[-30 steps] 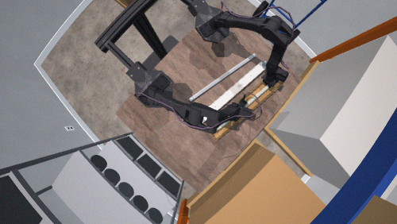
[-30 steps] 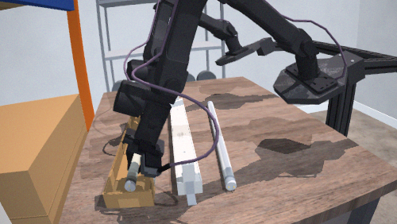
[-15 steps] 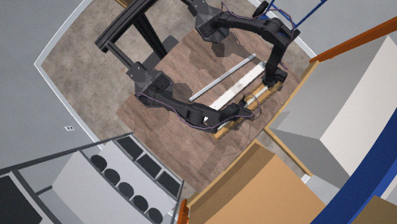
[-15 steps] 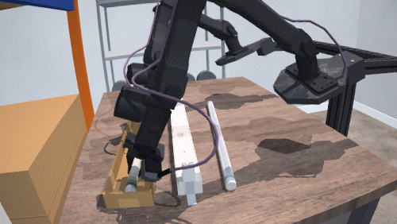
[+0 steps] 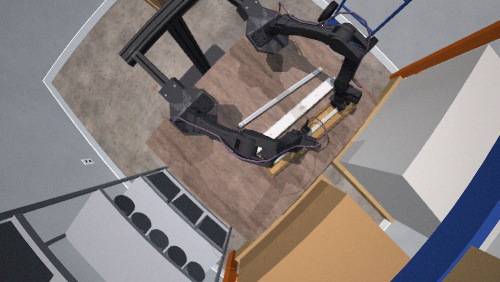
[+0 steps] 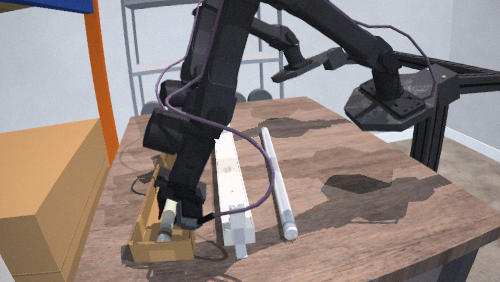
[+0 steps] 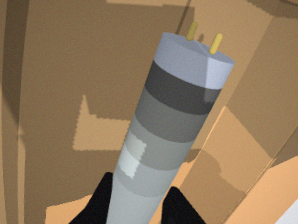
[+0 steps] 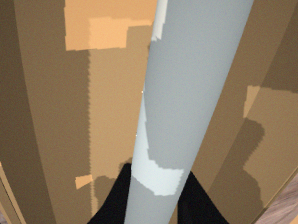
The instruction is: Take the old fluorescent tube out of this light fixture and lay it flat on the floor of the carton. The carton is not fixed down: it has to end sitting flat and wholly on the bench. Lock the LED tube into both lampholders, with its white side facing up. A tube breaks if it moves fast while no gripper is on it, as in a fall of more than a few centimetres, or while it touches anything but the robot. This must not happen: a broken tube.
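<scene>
1. The grey-banded fluorescent tube (image 5: 323, 121) (image 6: 165, 229) (image 7: 167, 127) (image 8: 192, 80) is positioned between the long walls of the open tan cardboard carton (image 5: 272, 173) (image 6: 162, 253) (image 7: 50, 65) (image 8: 110, 100); floor contact cannot be told.
2. The tube is grasped by the right claw (image 5: 307, 131) (image 8: 159, 177).
3. It is also grasped by the left claw (image 5: 339, 106) (image 6: 176, 216) (image 7: 141, 187), near its pinned end.
4. Beside the carton, the long white fixture (image 5: 299, 111) (image 6: 232, 175) is separated from the white-and-grey LED tube (image 5: 280, 97) (image 6: 278, 180) by a strip of brown wooden tabletop (image 5: 210, 175) (image 6: 320, 255).

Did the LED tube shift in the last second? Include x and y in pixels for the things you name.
No shift that I can see, either way: in the top and exterior views the LED tube (image 5: 280, 97) (image 6: 276, 180) lies at the same spot beside the light fixture (image 5: 299, 110) (image 6: 232, 175).
</scene>
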Robot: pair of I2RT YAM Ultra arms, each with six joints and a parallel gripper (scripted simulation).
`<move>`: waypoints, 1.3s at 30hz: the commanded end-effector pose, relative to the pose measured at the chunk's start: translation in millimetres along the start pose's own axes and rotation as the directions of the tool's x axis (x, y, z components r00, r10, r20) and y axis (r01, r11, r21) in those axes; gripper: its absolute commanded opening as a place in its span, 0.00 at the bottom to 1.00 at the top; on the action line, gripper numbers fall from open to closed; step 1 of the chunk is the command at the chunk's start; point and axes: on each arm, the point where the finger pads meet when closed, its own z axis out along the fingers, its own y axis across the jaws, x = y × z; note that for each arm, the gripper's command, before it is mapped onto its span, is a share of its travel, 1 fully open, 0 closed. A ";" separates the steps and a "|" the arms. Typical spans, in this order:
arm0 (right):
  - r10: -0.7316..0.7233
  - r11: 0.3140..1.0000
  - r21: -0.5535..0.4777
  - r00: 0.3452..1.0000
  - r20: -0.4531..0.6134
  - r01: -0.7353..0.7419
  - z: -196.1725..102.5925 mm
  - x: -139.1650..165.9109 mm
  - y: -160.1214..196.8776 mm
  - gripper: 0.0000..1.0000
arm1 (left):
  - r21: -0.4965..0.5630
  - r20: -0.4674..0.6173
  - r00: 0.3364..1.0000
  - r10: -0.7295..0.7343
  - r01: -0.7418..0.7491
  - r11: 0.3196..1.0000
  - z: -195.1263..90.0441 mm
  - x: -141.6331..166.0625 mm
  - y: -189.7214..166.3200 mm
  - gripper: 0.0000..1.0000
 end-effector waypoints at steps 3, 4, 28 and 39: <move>0.011 0.999 0.049 0.999 0.052 -0.014 -23.1 -18.7 -26.7 0.11 | -0.006 0.010 1.000 -0.001 0.001 1.000 -1.3 -2.5 -2.5 0.32; 0.011 0.999 0.049 0.999 0.052 -0.014 -23.1 -18.7 -26.7 0.11 | -0.006 0.010 1.000 -0.001 0.001 1.000 -1.3 -2.5 -2.5 0.32; 0.000 1.000 0.009 1.000 0.007 0.000 -26.2 -5.8 -3.2 0.32 | -0.012 0.005 1.000 -0.002 0.002 1.000 -18.4 -6.4 2.1 0.32; 0.004 1.000 0.013 1.000 0.011 -0.005 -66.4 -6.7 -5.2 0.32 | -0.002 -0.007 1.000 0.008 -0.008 1.000 -55.5 2.1 0.9 0.32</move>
